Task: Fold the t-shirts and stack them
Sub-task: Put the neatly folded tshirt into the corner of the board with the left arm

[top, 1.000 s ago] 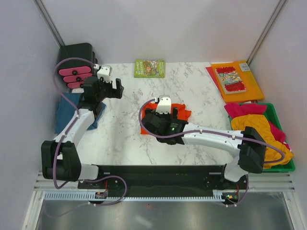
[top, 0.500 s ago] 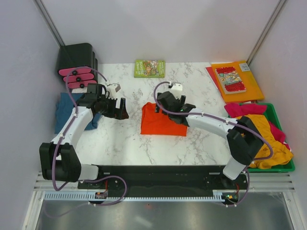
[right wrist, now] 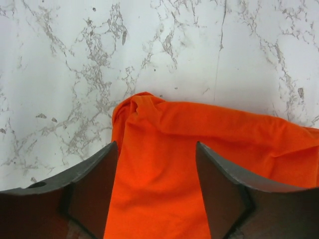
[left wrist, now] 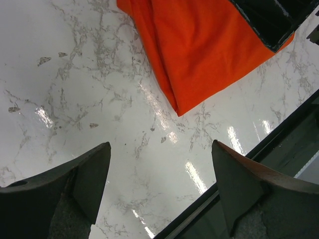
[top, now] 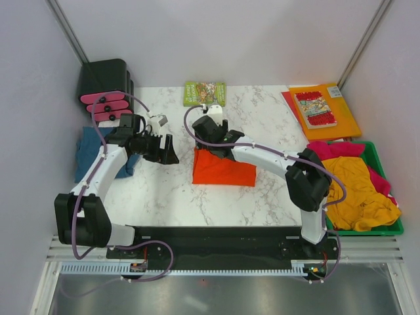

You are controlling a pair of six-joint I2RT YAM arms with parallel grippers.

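Note:
A folded bright orange-red t-shirt (top: 223, 169) lies flat in the middle of the marble table. My right gripper (top: 210, 134) hangs open over its far left corner, and the cloth (right wrist: 164, 164) shows between the open fingers. My left gripper (top: 165, 152) is open and empty over bare marble just left of the shirt; the shirt's near corner (left wrist: 199, 45) shows ahead of it. A teal-blue t-shirt (top: 88, 154) lies at the table's left edge under the left arm. Mustard-yellow (top: 357, 190) and magenta-pink (top: 328, 149) t-shirts lie heaped in the green bin (top: 373, 149).
A black holder with pink pieces (top: 105, 88) stands at the far left corner. A green comic book (top: 205, 93) lies at the far edge. An orange folder with a comic book (top: 325, 110) lies at the far right. The black base rail (top: 216, 239) runs along the near edge.
My right gripper has moved from the shirt's middle to its far left corner, leaving the shirt flat. My left gripper has swung right and down toward the shirt's left side.

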